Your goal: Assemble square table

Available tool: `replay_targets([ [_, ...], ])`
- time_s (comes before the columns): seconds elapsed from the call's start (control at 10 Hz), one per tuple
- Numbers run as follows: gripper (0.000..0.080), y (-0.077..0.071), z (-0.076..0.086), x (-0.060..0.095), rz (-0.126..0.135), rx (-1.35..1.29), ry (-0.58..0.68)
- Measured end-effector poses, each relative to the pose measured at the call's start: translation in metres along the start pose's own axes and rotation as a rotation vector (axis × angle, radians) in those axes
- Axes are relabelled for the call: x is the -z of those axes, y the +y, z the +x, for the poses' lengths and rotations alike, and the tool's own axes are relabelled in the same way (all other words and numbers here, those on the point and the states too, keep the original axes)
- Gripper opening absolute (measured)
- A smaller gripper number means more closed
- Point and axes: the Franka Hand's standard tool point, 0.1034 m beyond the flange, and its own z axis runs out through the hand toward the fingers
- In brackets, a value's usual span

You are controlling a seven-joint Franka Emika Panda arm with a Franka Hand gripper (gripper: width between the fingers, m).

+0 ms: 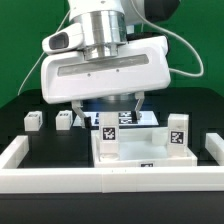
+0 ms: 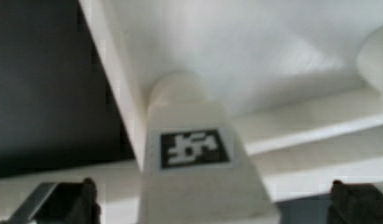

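The hand (image 1: 110, 108) hangs in the upper middle of the exterior view. Its fingers are spread wide and pinch nothing. Below it, at centre frame, the square table top (image 1: 128, 152) lies on the black surface (image 1: 25, 100), tray-like with its raised rim up. A tagged leg (image 1: 108, 131) stands at the top's corner toward the exterior view's left, just under the hand.

In the wrist view this tagged leg (image 2: 193, 150) rises between the two dark fingers (image 2: 63, 200), with a clear gap on either side and the white top behind it.

At the exterior view's middle left, two small legs (image 1: 32, 120) (image 1: 65, 119) sit on the surface, apart from the top. A taller tagged part (image 1: 178, 128) stands at the middle right. The white border wall (image 1: 30, 160) runs along the lower frame.
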Motion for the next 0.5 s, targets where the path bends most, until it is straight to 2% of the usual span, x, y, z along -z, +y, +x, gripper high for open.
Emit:
replay_targets([
  [0.1,0.0649,-0.0021,0.0085,0.0044,0.014,0.003,-0.035],
  [0.2,0.0649,-0.0008,0.0128,0.0038,0.01,0.006,-0.012],
  [0.5,0.0649,-0.001,0.0115,0.0029,0.01,0.006,-0.015],
])
